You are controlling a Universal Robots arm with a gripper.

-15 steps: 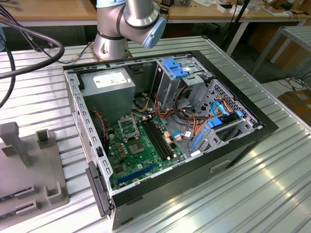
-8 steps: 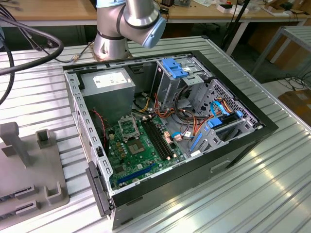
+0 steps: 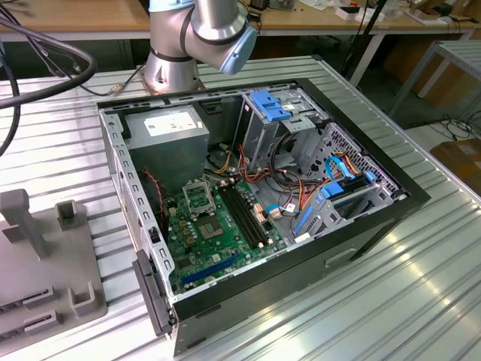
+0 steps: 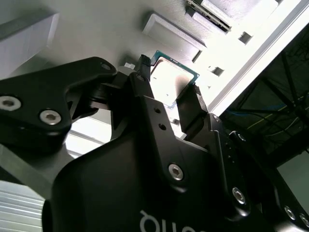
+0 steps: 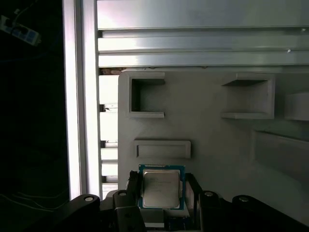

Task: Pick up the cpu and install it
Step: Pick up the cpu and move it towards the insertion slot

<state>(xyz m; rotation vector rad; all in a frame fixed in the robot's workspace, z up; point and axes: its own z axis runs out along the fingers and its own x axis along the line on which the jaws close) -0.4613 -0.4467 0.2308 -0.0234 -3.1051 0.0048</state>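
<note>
1. Grasping the cpu (image 5: 161, 189) w/ the hand (image 5: 162, 182) in both wrist views: black fingers (image 5: 191, 186) pressed against two opposite edges, silver-grey top facing the first wrist cam
2. Can't tell whether lifted clear or resting on the grey holder tray (image 5: 212, 145) right behind it (pale surface directly behind the chip in the second wrist view)
3. On that tray, near the cpu: a low raised bar (image 5: 163, 148) just beside it, then two open-sided square brackets (image 5: 146, 114), well apart from each other
4. Past the tray edge, ribbed aluminium bench (image 5: 193, 48)
5. In the exterior view: arm (image 3: 203, 30) standing at the far side of the bench, open PC case (image 3: 361, 226) lying mid-bench w/ side panel off, green motherboard (image 3: 218, 241) flat inside, metal-framed socket (image 3: 197, 197) on it, dark RAM slots (image 3: 244, 214) alongside, grey power supply box (image 3: 169, 139) close by, blue drive-bay clips (image 3: 270, 105) & bundled wires (image 3: 285, 180) further along
6. Tray again at the exterior view's left, beside the case but not touching, w/ upright blocks (image 3: 68, 214) on it
</note>
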